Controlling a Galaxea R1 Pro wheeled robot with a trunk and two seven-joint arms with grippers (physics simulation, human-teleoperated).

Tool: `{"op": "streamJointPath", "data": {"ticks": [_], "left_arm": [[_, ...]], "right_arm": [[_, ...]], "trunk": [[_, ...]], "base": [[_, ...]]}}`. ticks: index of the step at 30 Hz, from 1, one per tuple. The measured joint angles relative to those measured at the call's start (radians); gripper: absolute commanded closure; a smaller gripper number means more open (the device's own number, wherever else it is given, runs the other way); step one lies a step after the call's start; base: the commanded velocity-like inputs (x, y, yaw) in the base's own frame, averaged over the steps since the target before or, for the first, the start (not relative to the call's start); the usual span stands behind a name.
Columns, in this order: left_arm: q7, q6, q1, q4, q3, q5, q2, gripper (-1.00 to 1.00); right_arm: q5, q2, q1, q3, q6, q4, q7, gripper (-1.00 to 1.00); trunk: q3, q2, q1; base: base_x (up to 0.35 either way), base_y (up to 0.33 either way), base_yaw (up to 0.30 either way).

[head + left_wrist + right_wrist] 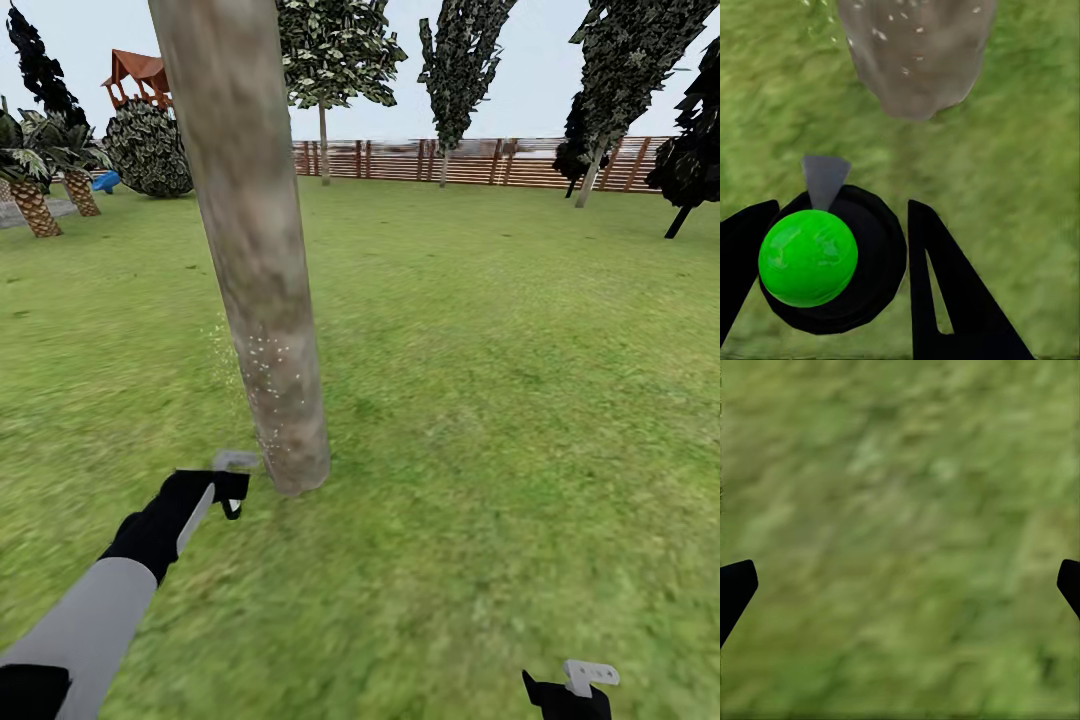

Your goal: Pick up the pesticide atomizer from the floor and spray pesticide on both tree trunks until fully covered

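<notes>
One tree's thick, mottled grey-brown trunk rises just ahead of me, its base on the grass. White spray specks dot its lower part. My left gripper is shut on the pesticide atomizer, a black round body with a green ball on top. Its pale grey nozzle points at the foot of the trunk, a short way from it. Another pale-trunked tree stands far back by the fence. My right gripper hangs open over bare grass.
Green lawn spreads all around. At the far left stand two short palms, a round bush and a red playhouse. A brown slatted fence runs along the back, with dark cypress-like trees at the right.
</notes>
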Motion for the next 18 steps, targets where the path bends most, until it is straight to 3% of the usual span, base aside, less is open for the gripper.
{"op": "streamJointPath", "data": {"ticks": [5,8,10,14,18], "left_arm": [[0.000,-0.032,0.013,0.132,0.002,0.004,-0.001,1.00],[0.002,-0.143,0.013,0.217,0.003,0.003,-0.021,1.00],[0.002,-0.174,0.013,0.255,0.003,0.003,-0.026,1.00],[0.002,-0.200,0.014,0.270,0.003,0.004,-0.028,1.00],[0.014,-0.314,0.014,0.312,0.005,0.005,-0.030,1.00]], "right_arm": [[0.000,0.000,0.000,-0.001,0.000,0.000,0.000,-1.00],[0.000,0.000,0.000,-0.001,0.000,-0.001,0.001,-1.00],[0.000,0.000,0.000,-0.001,0.000,-0.001,0.001,-1.00],[0.000,0.000,0.000,0.000,0.000,-0.001,0.001,-1.00],[0.000,0.000,0.000,0.000,0.000,-0.001,0.001,-1.00]], "trunk": [[0.000,0.000,0.000],[0.000,0.000,0.000],[0.000,0.000,0.000],[0.000,0.000,0.000],[0.000,0.000,0.000]], "base": [[0.000,0.000,0.000],[0.000,-0.009,0.000],[0.018,-0.180,0.000],[0.116,-0.240,0.000],[0.223,-0.199,0.000]]}}
